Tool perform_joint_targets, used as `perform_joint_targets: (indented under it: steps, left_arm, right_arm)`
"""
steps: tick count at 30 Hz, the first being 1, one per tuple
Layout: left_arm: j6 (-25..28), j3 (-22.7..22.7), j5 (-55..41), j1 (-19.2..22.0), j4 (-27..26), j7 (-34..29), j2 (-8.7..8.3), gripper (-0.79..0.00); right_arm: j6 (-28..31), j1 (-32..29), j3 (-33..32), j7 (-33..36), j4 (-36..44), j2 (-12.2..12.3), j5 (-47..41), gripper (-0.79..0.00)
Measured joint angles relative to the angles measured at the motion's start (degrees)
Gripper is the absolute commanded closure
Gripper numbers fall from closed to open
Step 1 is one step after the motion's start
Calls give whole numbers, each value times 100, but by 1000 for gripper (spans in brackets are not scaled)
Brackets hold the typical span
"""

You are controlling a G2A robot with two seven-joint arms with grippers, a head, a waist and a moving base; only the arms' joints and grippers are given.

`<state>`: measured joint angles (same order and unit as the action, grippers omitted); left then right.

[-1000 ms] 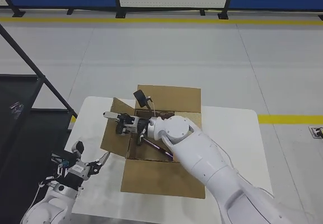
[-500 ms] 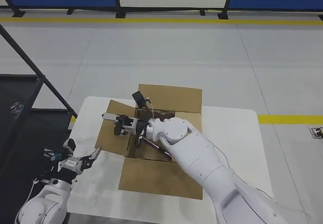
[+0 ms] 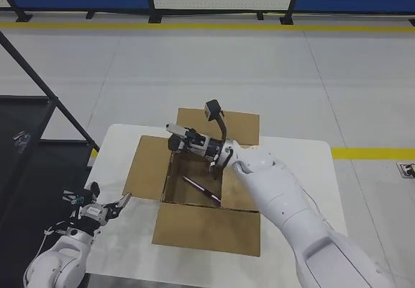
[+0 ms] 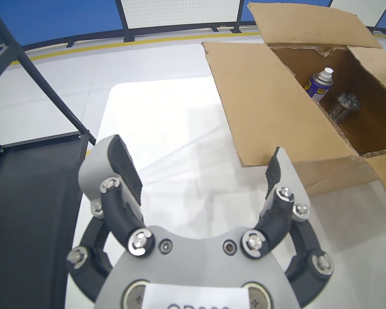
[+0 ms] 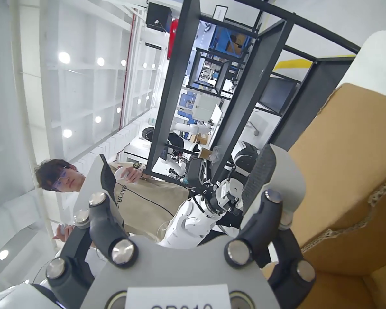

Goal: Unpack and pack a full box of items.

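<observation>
Box sits open in the middle of the white counter, flaps folded out. In the top view the right arm lies across the far side of the opening, so a good chunk of the inside is covered. What does show on the bottom is a thin dark stick, pen-ish, too small to say for sure. The right gripper hangs over the far left corner of the box. The left gripper is off to the box's left, over the counter's edge near the black rack, one fingertip at the near corner of the left flap.

Left wrist view: jaws spread wide, nothing between them, bare counter below. The box's near wall and flap hide most of the inside. A blue spray can with a white cap shows by the far wall, and I can't tell if it's upright or leaning. Just beside it is a grey ribbed thing I honestly can't identify.

Right wrist view: jaws spread here too, gripping nothing. Cardboard sits close beside one finger, and the box's inside is cut off.
</observation>
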<state>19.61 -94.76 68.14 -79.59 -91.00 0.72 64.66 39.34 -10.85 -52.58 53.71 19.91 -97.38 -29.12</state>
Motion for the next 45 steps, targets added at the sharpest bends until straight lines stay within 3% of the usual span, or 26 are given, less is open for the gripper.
perform_joint_targets:
  steps: [5,10,23,32,37,45]
  left_arm:
    - [122,46,93,95,132,26,-10,-785]
    - [180,74,171,161,195,20,-20,-785]
    - [40,-169,259,-215,-611,261,-44,-785]
    - [306,-377,-93,-626,-1532,337,-54,-785]
    - [613,-444,-381,-826,-2107,260,-64,-785]
    - [993,-80,-1029,-671,-2449,-336,-66,-785]
  right_arm:
    - [264,-284,-407,94,387,347,50,-785]
    - [79,-626,-769,-141,955,671,420,-785]
    - [87,-660,-771,-156,1006,673,408,-785]
    - [757,-1284,-1196,245,2340,1013,933,-785]
    - [782,-1797,-1587,344,3233,1269,1272,-785]
    - [768,-2746,-2246,357,4685,1677,1030,-785]
